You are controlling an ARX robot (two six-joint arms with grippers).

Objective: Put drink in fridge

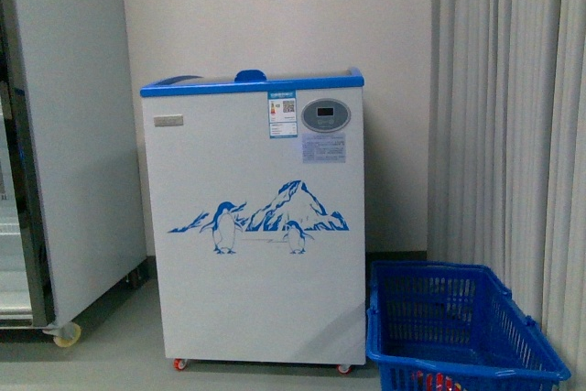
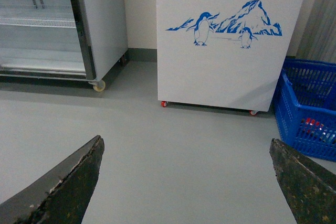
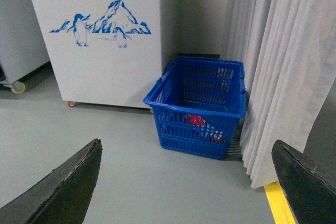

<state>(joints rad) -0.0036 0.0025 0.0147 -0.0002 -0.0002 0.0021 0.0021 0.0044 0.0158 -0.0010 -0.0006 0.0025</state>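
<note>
Left claw (image 2: 185, 140): nearest my lens. Its two dark, scuffed fingers (image 2: 68, 182) are spread wide with nothing between them, low over bare grey floor in front of the fridge (image 2: 226, 66).
Right claw (image 3: 186, 142): likewise gaping and empty, aimed at the floor short of the blue basket (image 3: 189, 109) that stands at the right of the fridge.
Arms: neither shows in my front view. I judge both held low and back, wrists tipped down and forward, well apart from the fridge.
Drink (image 3: 195, 120): red shapes at the bottom of the basket, just right of the fridge's foot. I see them only through the mesh, so I cannot tell bottle from can.
Handling, my judgement: small, light and stiff enough for one claw. Smooth sides could slip and a thin can might dent, so I would close across the body, firm but not hard. The high basket walls leave only a reach from above.
Fridge: white chest on small wheels with a penguin decal and a blue top rim, its blue handle (image 1: 250, 75) at top centre. From this low angle I cannot tell whether the top is slid open. On wheels, it may roll if I shove.
Progress: nothing is lifted, so pick-up and lid are both ahead.
Surroundings: a tall grey-white cabinet (image 1: 73, 135) stands left of the fridge, and a curtain (image 1: 504, 107) hangs to its right, beside the basket.
</note>
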